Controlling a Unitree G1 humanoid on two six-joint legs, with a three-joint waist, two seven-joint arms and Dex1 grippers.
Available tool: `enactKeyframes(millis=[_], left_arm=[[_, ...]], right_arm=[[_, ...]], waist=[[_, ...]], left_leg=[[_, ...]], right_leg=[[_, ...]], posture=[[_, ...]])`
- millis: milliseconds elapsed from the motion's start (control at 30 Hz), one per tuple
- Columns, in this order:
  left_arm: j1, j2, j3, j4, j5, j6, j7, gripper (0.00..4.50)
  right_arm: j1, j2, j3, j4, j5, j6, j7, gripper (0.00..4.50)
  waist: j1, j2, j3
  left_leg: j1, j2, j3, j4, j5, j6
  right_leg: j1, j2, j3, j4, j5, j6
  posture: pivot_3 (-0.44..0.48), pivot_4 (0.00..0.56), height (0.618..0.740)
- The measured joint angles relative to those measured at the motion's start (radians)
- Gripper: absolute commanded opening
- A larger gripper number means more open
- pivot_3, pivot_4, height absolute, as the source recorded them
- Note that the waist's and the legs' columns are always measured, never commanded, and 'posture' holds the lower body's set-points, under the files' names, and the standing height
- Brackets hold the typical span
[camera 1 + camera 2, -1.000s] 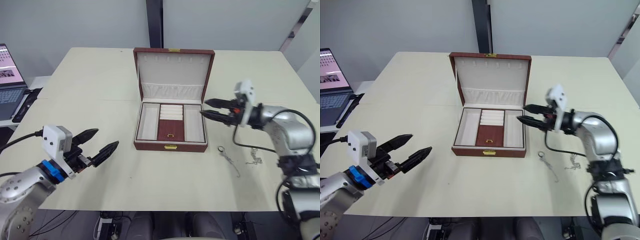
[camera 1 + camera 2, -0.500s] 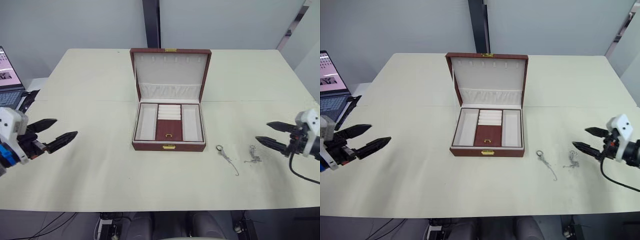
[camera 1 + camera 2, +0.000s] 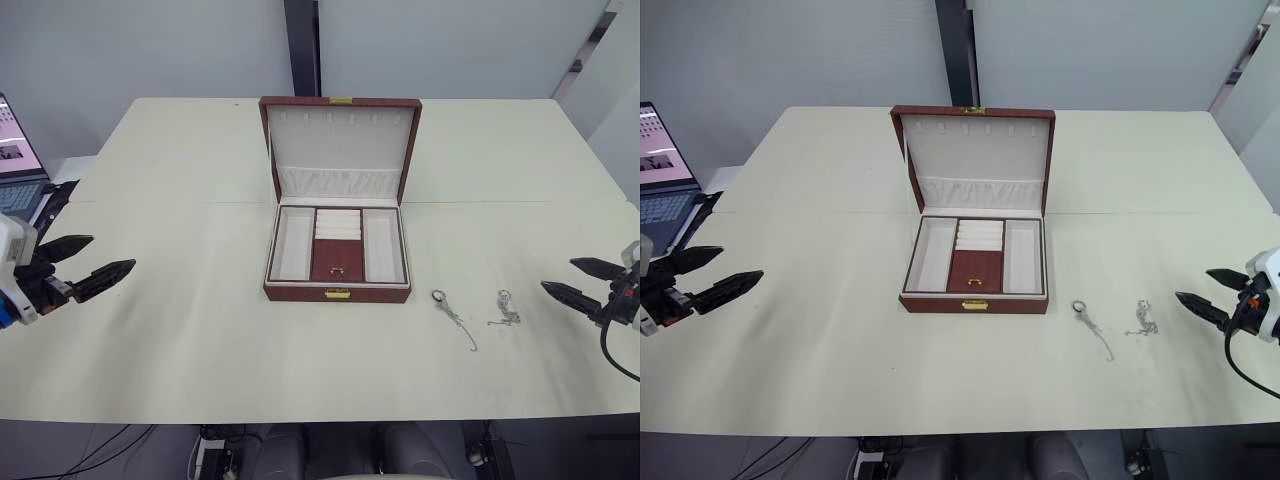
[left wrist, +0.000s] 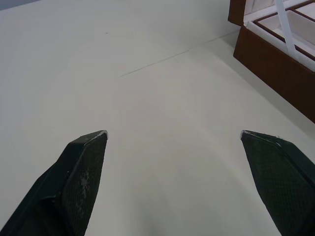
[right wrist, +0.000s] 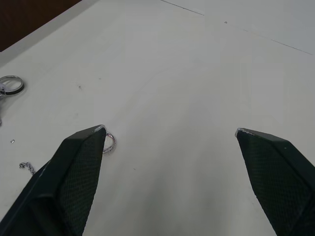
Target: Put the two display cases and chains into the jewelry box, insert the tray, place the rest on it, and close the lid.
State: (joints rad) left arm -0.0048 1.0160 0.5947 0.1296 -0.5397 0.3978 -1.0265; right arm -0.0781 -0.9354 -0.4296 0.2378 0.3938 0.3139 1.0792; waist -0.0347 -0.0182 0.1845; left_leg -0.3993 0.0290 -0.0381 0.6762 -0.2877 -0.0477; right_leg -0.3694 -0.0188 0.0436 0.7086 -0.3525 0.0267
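Retreating further toward frame edges, left end effector (image 3: 88,262) and right end effector (image 3: 580,280) both gape empty; open maroon leather jewelry box (image 3: 338,258) and two silver chains (image 3: 478,311) unmoved on cream table (image 3: 200,330).

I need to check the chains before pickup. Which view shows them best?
The left eye view: both chains lie whole on the table, right of the box. The right eye view matches. The right wrist view catches rings and a chain end.

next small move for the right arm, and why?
Probably bring the open right gripper inward and down over the nearer chain. Both chains lie on the table right of the open jewelry box, the second chain closer to the box.
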Motion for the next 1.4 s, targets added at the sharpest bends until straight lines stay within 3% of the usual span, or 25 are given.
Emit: enactKeyframes(millis=[167, 300, 500, 733, 1067, 1400], left_arm=[[0.015, -0.025, 0.0, -0.033, 0.004, -0.017, -0.008, 4.5], [0.047, -0.076, -0.026, -0.148, 0.003, -0.03, -0.015, 4.5], [0.047, -0.124, -0.154, -0.348, -0.03, -0.022, -0.044, 4.5], [0.031, -0.169, -0.311, -0.478, -0.051, -0.015, -0.078, 4.5], [0.035, -0.207, -0.489, -0.59, -0.026, -0.07, -0.119, 4.5], [0.035, -0.212, -0.507, -0.598, -0.023, -0.075, -0.095, 4.5]], right_arm=[[0.005, 0.023, -0.006, -0.046, 0.027, 0.02, -0.027, 4.46], [0.075, 0.101, -0.048, -0.19, 0.093, 0.087, -0.098, 4.46], [0.208, 0.257, -0.063, -0.437, 0.137, 0.116, -0.239, 4.46], [0.328, 0.374, -0.037, -0.596, 0.118, 0.112, -0.375, 4.46], [0.335, 0.453, 0.091, -0.567, -0.063, 0.022, -0.528, 4.46], [0.342, 0.468, 0.124, -0.504, -0.099, -0.024, -0.536, 4.46]], waist=[[0.001, 0.0, 0.0], [0.003, 0.0, 0.0], [0.006, 0.0, 0.0], [0.001, 0.001, -0.001], [0.003, 0.001, -0.001], [0.003, 0.001, -0.001]], left_leg=[[0.0, 0.0, 0.0, 0.0, 0.0, 0.0], [-0.001, 0.0, -0.001, 0.0, 0.0, 0.0], [-0.001, -0.001, -0.001, 0.001, 0.0, 0.0], [0.0, 0.0, 0.0, 0.0, 0.0, 0.0], [0.0, -0.001, 0.0, 0.001, 0.0, 0.0], [0.001, 0.0, 0.0, 0.001, 0.0, 0.0]], right_leg=[[0.0, 0.0, 0.0, 0.0, 0.0, 0.0], [0.0, 0.0, 0.001, 0.0, 0.0, 0.0], [0.001, -0.001, 0.002, 0.0, 0.0, 0.0], [0.001, 0.0, 0.002, 0.001, 0.0, 0.0], [0.001, 0.001, 0.002, 0.001, 0.0, 0.0], [0.002, 0.001, 0.002, 0.001, 0.0, 0.0]], posture=[[0.0, 0.15, 0.74], [0.0, 0.15, 0.74], [0.0, 0.15, 0.74], [0.0, 0.15, 0.74], [0.0, 0.15, 0.74], [0.0, 0.15, 0.74]])
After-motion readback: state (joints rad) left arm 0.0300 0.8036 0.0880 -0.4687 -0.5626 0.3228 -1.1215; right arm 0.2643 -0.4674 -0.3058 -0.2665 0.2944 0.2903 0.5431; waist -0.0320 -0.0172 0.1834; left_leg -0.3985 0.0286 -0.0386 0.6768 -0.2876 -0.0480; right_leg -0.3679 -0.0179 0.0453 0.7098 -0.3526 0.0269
